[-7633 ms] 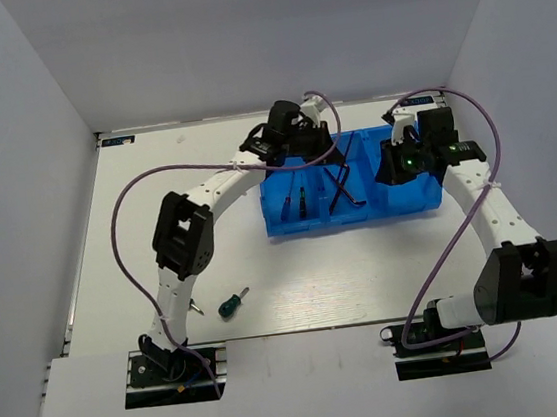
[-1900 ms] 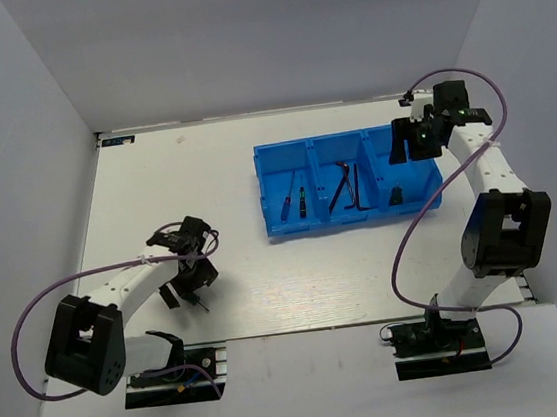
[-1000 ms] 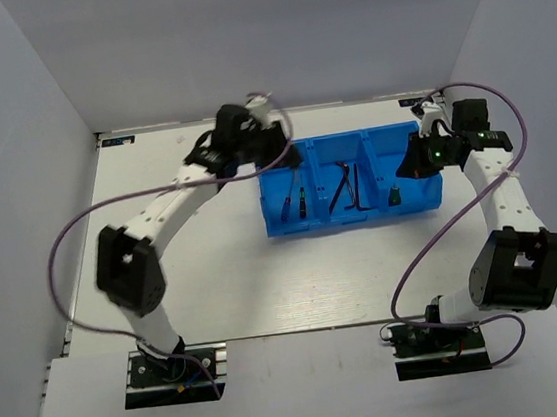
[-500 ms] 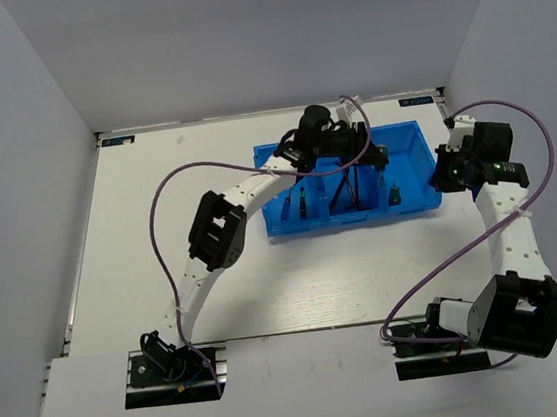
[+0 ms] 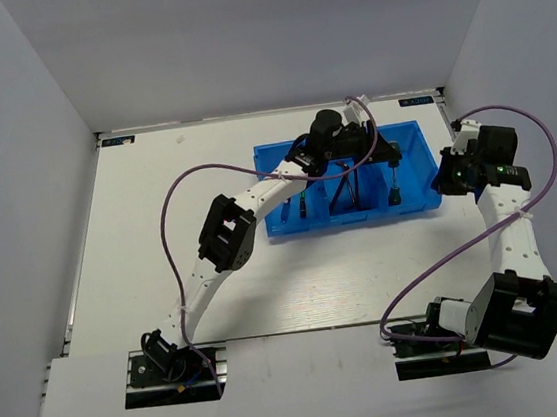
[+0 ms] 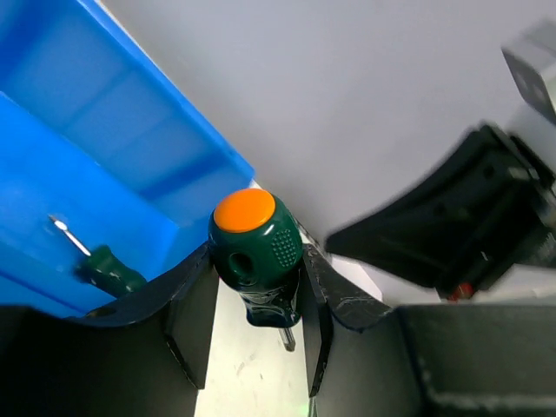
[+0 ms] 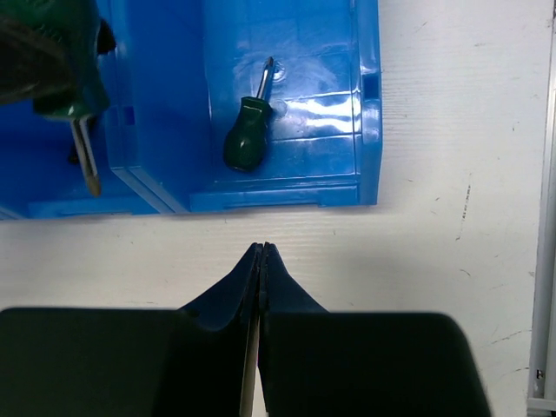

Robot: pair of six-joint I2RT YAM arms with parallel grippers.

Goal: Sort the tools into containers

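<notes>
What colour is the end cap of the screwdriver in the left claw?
Orange, atop the green-handled screwdriver; best in left wrist view.

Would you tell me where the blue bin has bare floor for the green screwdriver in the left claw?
The right compartment has bare floor between the lying green screwdriver and the end wall. The middle compartment is crowded with hex keys.

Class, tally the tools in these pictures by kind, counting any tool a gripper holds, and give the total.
Green screwdrivers: 2
Thin screwdrivers: 2
Hex keys: 3
Total: 7
</notes>
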